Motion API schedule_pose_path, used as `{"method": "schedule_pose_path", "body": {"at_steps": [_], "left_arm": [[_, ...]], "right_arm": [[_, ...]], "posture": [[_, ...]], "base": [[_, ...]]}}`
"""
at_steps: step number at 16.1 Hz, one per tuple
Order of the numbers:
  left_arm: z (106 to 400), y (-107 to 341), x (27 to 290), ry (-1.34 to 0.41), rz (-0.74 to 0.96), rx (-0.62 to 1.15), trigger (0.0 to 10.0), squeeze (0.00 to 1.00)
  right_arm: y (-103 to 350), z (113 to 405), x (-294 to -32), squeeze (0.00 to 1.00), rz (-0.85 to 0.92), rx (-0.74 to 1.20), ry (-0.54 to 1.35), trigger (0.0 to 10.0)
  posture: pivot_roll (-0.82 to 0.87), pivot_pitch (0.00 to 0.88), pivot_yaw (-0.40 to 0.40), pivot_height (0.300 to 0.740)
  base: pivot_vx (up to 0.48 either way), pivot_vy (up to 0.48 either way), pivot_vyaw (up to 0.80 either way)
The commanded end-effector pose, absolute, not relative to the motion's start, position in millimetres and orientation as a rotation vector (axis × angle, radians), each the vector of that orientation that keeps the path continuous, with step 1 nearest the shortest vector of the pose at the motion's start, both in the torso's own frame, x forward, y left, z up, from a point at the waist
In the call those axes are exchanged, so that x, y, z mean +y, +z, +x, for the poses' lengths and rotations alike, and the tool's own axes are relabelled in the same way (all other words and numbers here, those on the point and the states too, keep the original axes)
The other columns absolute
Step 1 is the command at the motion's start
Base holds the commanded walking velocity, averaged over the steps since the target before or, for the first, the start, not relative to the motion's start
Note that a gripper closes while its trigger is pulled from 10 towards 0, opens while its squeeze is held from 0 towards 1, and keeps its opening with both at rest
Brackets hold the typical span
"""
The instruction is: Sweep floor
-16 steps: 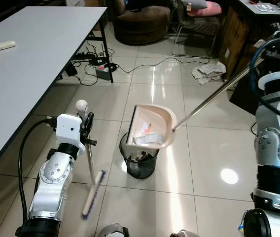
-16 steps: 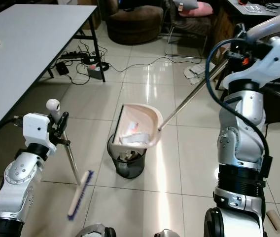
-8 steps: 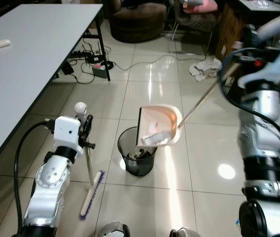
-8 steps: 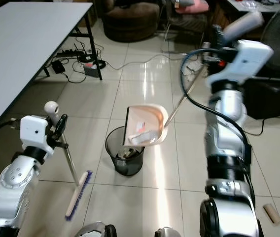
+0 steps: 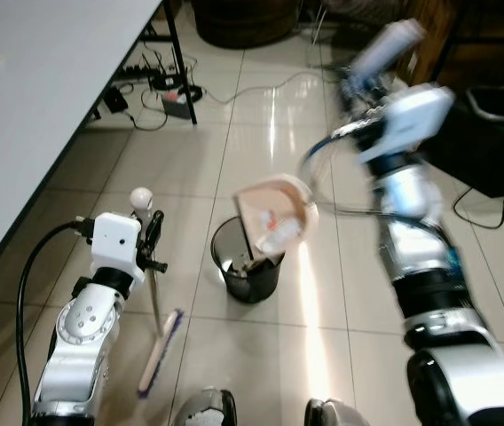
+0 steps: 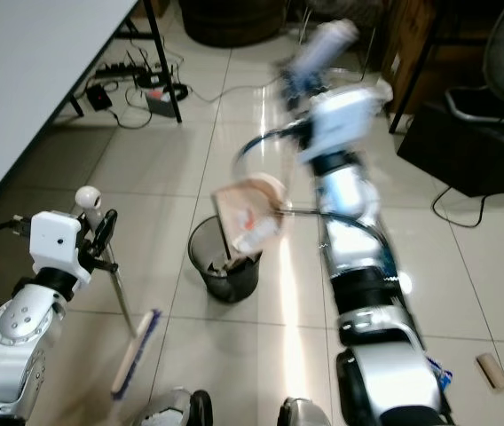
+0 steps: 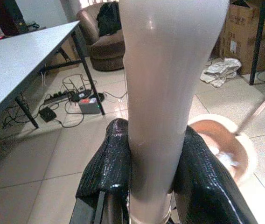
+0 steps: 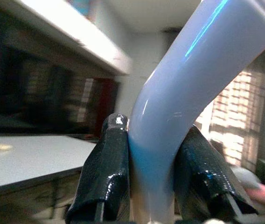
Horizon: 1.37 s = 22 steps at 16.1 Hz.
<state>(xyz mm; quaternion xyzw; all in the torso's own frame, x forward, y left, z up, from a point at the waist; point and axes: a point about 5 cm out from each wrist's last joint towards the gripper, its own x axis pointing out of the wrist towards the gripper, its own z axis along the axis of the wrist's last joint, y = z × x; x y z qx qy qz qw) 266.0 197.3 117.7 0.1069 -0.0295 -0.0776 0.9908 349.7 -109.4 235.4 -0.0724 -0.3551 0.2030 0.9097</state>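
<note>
Beige dustpan [image 5: 274,216] tipped over bin [image 5: 248,266], seemingly from raised right gripper [image 8: 153,172].

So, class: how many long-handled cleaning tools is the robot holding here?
2. The broom is in the left gripper, its head down by the floor. The dustpan is held by the right gripper, tipped over the black bin.

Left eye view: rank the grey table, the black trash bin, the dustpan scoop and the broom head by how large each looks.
1. Grey table, by far the largest, though cut off by the frame.
2. Black trash bin and dustpan scoop: too alike to rank; the scoop is raised, tilted and blurred.
3. Broom head, a thin strip.
</note>
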Motion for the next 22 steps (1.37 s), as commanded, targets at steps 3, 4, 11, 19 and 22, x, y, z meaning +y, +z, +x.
{"method": "schedule_pose_path", "body": {"at_steps": [3,4,11,19,22], "left_arm": [[266.7,125.8,194.0,-0.162,0.238,-0.085,10.0,0.00],[267.2,125.8,193.9,-0.162,0.238,-0.085,10.0,0.00],[276.0,128.5,190.6,-0.162,0.231,-0.099,10.0,0.00],[278.0,124.8,197.1,-0.174,0.229,-0.079,10.0,0.00],[275.6,119.1,196.6,-0.200,0.223,-0.058,10.0,0.00]], "right_arm": [[233.1,332.3,-80.0,0.00,-0.275,-0.841,0.564,10.0],[231.1,330.4,-77.7,0.00,-0.281,-0.843,0.576,10.0],[218.2,305.8,-45.6,0.00,-0.495,-0.959,0.830,10.0],[297.2,321.7,-119.5,0.00,-0.463,-1.039,0.282,10.0],[266.2,322.6,-195.5,0.00,-0.380,-0.747,-0.035,10.0]], "posture": [[0.10,0.153,0.081,0.740],[0.10,0.152,0.081,0.740],[0.09,0.123,0.071,0.740],[0.05,0.098,0.067,0.740],[0.03,0.094,0.074,0.740]], "base": [[0.000,0.000,0.00],[0.000,0.000,0.00],[0.000,0.000,0.00],[0.000,-0.105,0.00],[0.000,-0.480,0.00]]}}
